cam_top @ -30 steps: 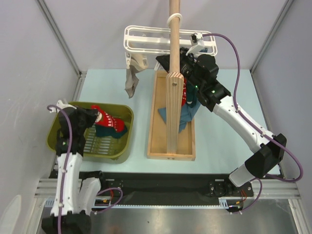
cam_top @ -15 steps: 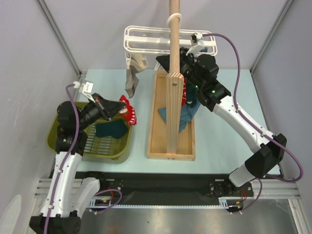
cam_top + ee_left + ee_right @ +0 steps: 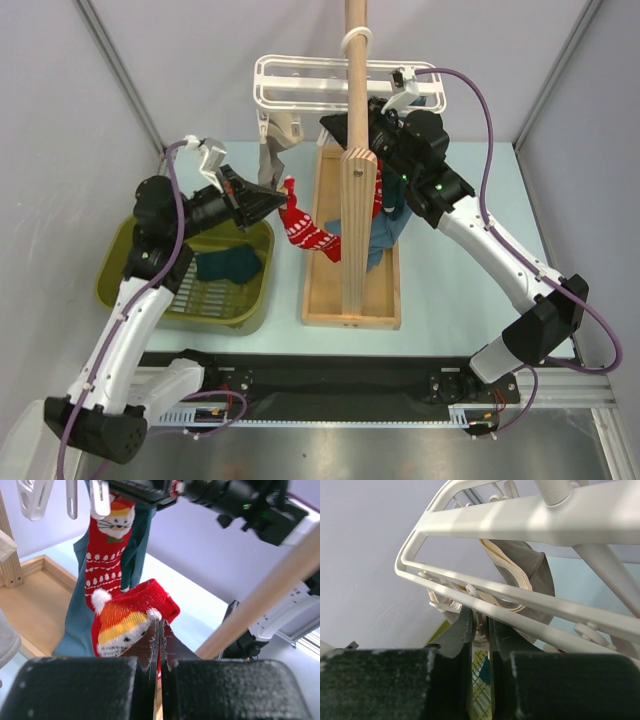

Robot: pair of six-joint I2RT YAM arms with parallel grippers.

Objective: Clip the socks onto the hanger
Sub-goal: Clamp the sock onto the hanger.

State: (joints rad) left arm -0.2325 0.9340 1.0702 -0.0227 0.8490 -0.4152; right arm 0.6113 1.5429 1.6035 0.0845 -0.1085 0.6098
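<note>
My left gripper (image 3: pixel 280 197) is shut on the cuff of a red sock (image 3: pixel 308 233), which dangles in the air just left of the wooden pole. In the left wrist view the held sock (image 3: pixel 131 612) bunches at my closed tips (image 3: pixel 160 626). A teal sock (image 3: pixel 229 263) lies in the basket. The white hanger (image 3: pixel 300 85) hangs from the pole. Under it my right gripper (image 3: pixel 480 614) is shut on a white clip peg (image 3: pixel 481 628). Another red sock (image 3: pixel 107 545) and a teal one (image 3: pixel 136 540) hang clipped beside the pole.
The olive basket (image 3: pixel 115 285) stands at the left. A wooden pole (image 3: pixel 355 150) rises from a wooden tray base (image 3: pixel 322 290) in the middle. A grey-beige sock (image 3: pixel 270 165) hangs from the hanger's left end. A blue garment (image 3: pixel 388 232) hangs right of the pole.
My left arm has lifted the red sock out of the basket and carried it up and right toward the pole. The right arm has stayed put.
</note>
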